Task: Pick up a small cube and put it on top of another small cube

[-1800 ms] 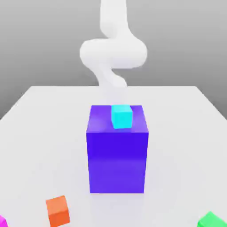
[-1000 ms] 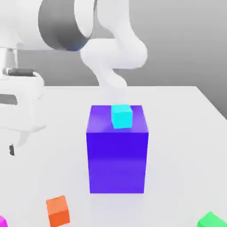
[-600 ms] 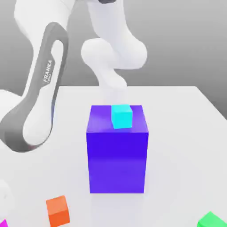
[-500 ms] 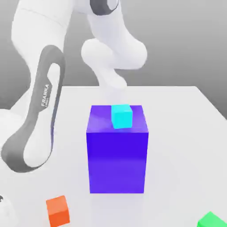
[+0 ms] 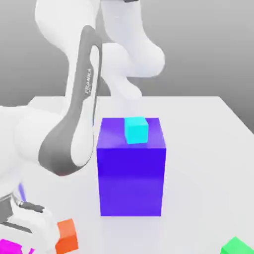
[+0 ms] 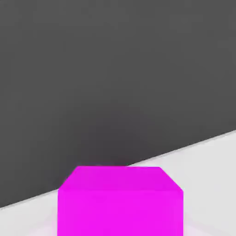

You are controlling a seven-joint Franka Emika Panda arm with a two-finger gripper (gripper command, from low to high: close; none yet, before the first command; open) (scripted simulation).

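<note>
Since 0.5 s ago, arm (image 5: 74, 134) swung toward exterior view's right and rose somewhat, its hand now at bottom-left corner over the small cube (image 5: 11, 246), which is back in sight there. Magenta cube is held in pincer, lifted off tabletop (image 5: 198, 149); hand view shows it close up (image 6: 120, 200). Pincer state: closed on magenta cube. Cyan cube (image 5: 136, 130) rests atop big blue-violet block (image 5: 131, 173), w/ green cube (image 5: 235, 246) at bottom-right corner.
</note>
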